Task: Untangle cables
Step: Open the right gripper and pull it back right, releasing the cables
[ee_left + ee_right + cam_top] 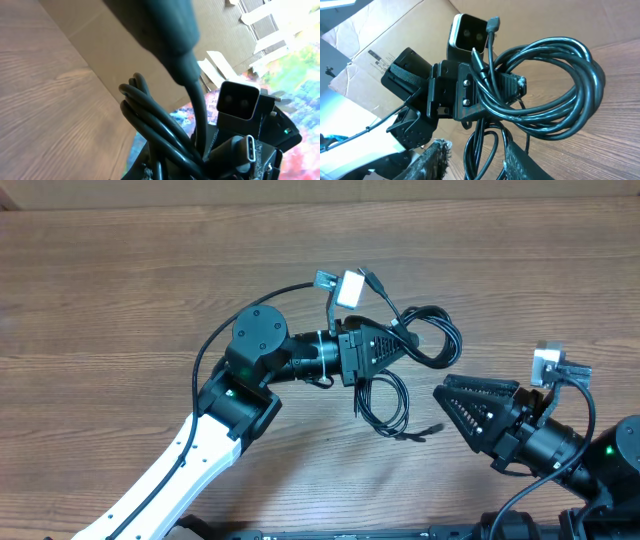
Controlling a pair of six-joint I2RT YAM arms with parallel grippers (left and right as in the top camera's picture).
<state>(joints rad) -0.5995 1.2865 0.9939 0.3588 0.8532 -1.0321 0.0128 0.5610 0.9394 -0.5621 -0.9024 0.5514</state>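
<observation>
The cables (455, 340) bunch at the tip of the left pincer (405, 345), above the middle of the counter (120, 290). One coil juts out to its right, and other loops hang in front, in the air above the counter. The right pincer (445, 393) sits just right of those loops, not touching them.

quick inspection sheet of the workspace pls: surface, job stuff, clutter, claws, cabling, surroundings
surface: wooden table, grain showing
job's things: thin black cables, several loops bunched together; lower loop hangs in the air above the table; a plug shows in the left wrist view
clutter: nothing seen
grippers: left claw shut on the cables; right claw has its jaws apart and grips nothing
cables: arm wiring arcs beside the left arm
surroundings: cardboard box beyond the table
</observation>
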